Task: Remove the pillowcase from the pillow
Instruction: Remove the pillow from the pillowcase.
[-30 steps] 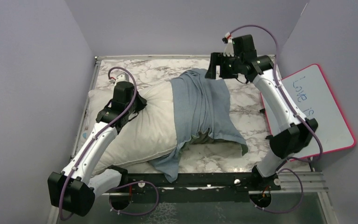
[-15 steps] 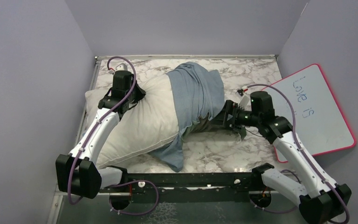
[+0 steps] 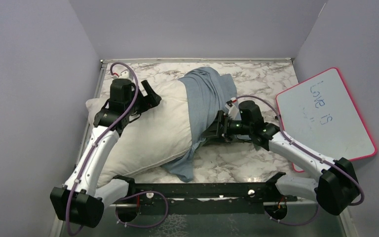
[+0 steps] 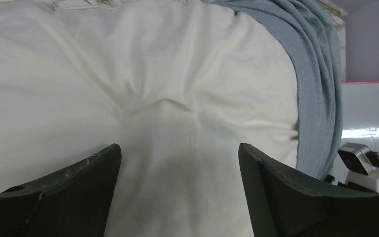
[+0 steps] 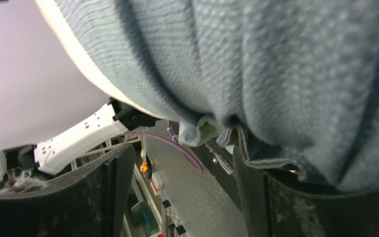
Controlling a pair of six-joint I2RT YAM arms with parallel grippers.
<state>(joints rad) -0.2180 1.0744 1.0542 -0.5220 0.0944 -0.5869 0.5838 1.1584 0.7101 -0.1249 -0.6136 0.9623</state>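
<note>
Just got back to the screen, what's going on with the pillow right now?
The pillowcase is only partly off: it still wraps the right end of the pillow, and the left half is bare. The left gripper hangs open over that bare white end, holding nothing. The right gripper is low at the pillowcase's hanging hem, jaws apart around the edge but not closed on it.
</note>
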